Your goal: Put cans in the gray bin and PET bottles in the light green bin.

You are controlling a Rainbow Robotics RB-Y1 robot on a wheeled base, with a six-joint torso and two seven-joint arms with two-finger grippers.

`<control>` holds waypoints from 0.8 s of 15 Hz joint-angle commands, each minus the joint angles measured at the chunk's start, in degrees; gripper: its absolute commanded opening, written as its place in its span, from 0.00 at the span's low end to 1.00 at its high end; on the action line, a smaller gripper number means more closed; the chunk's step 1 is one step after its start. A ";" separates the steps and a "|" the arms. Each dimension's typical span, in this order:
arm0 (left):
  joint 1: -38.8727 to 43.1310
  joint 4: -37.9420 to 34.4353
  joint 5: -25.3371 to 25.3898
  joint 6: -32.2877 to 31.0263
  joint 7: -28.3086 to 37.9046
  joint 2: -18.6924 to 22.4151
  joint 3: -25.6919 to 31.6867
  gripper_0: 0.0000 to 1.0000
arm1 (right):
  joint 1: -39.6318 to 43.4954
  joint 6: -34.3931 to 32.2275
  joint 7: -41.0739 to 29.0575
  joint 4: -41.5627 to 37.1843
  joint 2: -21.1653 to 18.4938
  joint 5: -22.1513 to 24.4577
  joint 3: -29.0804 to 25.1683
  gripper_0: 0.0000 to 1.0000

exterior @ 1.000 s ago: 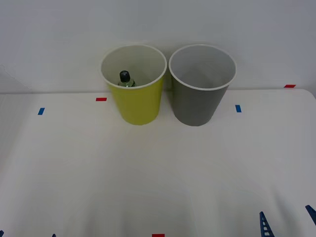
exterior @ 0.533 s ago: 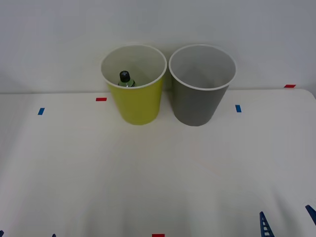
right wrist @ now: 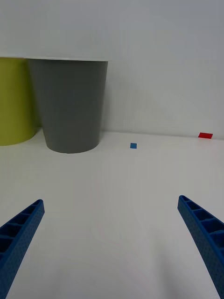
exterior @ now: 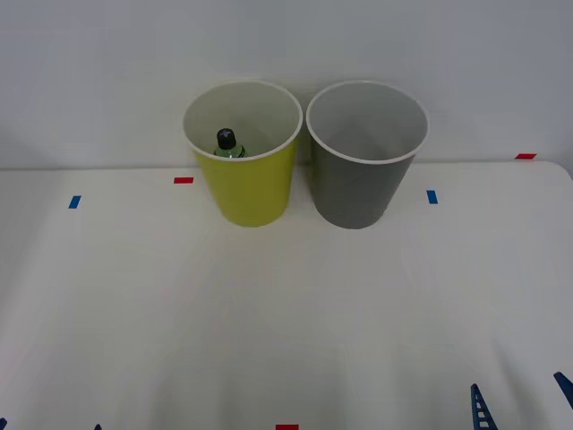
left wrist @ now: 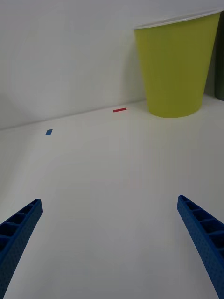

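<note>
A white table (exterior: 286,305) is seen from above, with two round tapered bins set side by side at its far edge against a pale wall. The light green bin (exterior: 243,179) stands on the left and the gray bin (exterior: 363,184) on the right, their white rims nearly touching. The PET bottle (exterior: 227,143) is contained upright in the light green bin, near its left inner wall; its black cap and a little of its clear shoulder are seen above the near rim. The pale inside of the gray bin is seen from above. Small tape marks are placed on the table: a blue one (exterior: 74,202) at far left, a red one (exterior: 183,180) just left of the light green bin, a blue one (exterior: 432,196) right of the gray bin, a red one (exterior: 525,156) at the far right edge, and a red one (exterior: 286,427) at the near edge.

The right gripper (right wrist: 112,243) is held low at the near right of the table, well apart from the bins, its blue ribbed fingers (exterior: 482,408) spread wide and holding nothing. The left gripper (left wrist: 112,243) is held low at the near left, its fingers likewise spread wide and unloaded, directed toward the light green bin.
</note>
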 commanded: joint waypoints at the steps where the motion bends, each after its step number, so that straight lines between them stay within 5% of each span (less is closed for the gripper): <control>1: 0.00 0.00 0.00 0.01 0.00 0.00 0.00 1.00 | 0.00 0.00 0.00 0.00 0.00 0.00 0.00 1.00; 12: 0.00 0.00 0.00 0.01 0.00 0.00 0.00 1.00 | 0.00 0.00 0.00 0.00 0.00 0.00 0.00 1.00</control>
